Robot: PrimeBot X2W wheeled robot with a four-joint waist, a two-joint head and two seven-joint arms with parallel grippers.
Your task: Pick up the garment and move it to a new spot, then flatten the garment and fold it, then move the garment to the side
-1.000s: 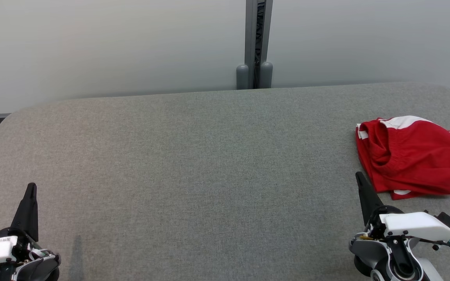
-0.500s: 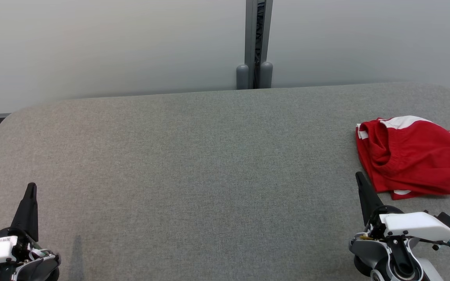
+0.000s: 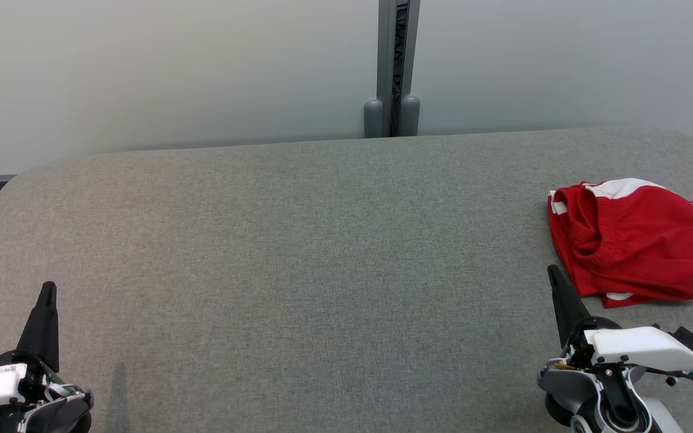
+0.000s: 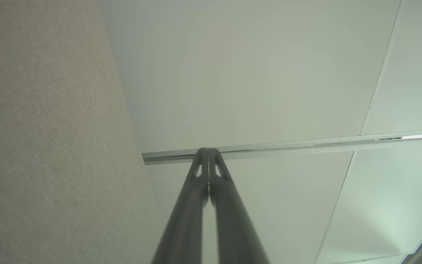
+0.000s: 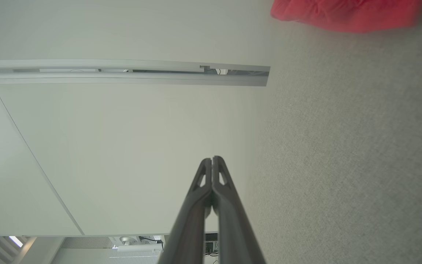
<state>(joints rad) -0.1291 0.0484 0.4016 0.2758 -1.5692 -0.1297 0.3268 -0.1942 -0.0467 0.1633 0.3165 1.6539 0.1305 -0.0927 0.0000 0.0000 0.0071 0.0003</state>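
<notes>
The garment (image 3: 635, 237), red with white trim and black-and-white lettering, lies folded at the right edge of the grey fabric table (image 3: 322, 258); its right part runs out of the head view. It appears as a red blur (image 5: 346, 14) at the top of the right wrist view. My right gripper (image 3: 552, 272) stands shut just in front of the garment's near left corner, apart from it, fingers together and empty (image 5: 212, 159). At the lower left my left gripper (image 3: 49, 286) is shut and empty too, its fingertips touching (image 4: 208, 150).
Pale wall panels rise behind the table, with a dark vertical post (image 3: 393, 66) between them at the back centre. The table's rounded corners show at the far left and far right.
</notes>
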